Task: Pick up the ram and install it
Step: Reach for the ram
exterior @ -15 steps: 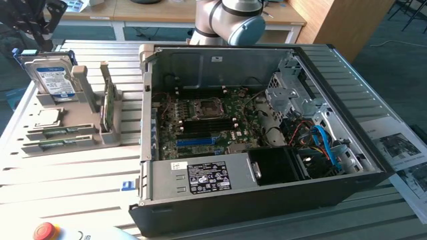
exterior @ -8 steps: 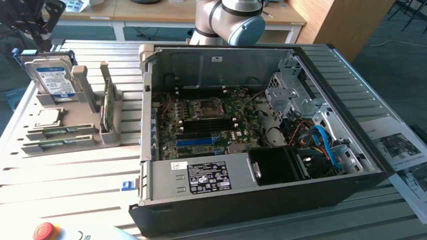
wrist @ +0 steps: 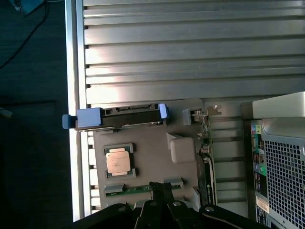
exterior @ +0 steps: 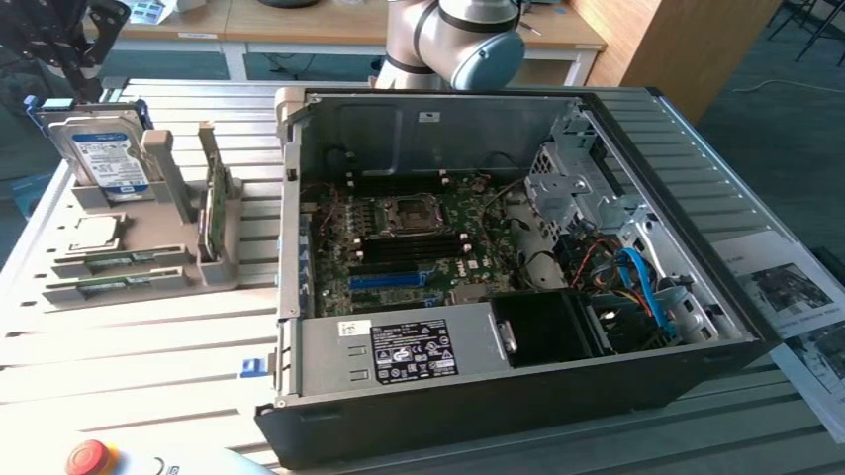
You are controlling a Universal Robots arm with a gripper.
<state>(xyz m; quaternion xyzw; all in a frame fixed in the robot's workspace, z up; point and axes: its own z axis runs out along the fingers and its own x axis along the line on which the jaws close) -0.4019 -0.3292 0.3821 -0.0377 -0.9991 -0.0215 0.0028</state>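
The ram (exterior: 212, 203) is a thin green stick standing on its edge in a slot of the grey holder (exterior: 198, 272), on the exterior view's left. The wrist view looks down on its narrow edge, the ram (wrist: 208, 183). My gripper (wrist: 161, 189) hangs above the holder, its dark fingers shut with nothing between them. The fingertips sit much higher than the ram in its slot. The arm (exterior: 456, 40) rises behind the open computer case (exterior: 528, 396), where the motherboard (exterior: 410, 242) lies exposed.
A hard drive (exterior: 106, 158) with blue clips stands at the holder's far end, and a processor chip (exterior: 93, 233) lies beside it. Two green ram sticks stand on edge in slots. A red stop button (exterior: 89, 457) sits at the slatted table's front. Papers (exterior: 793, 297) lie to the case's right.
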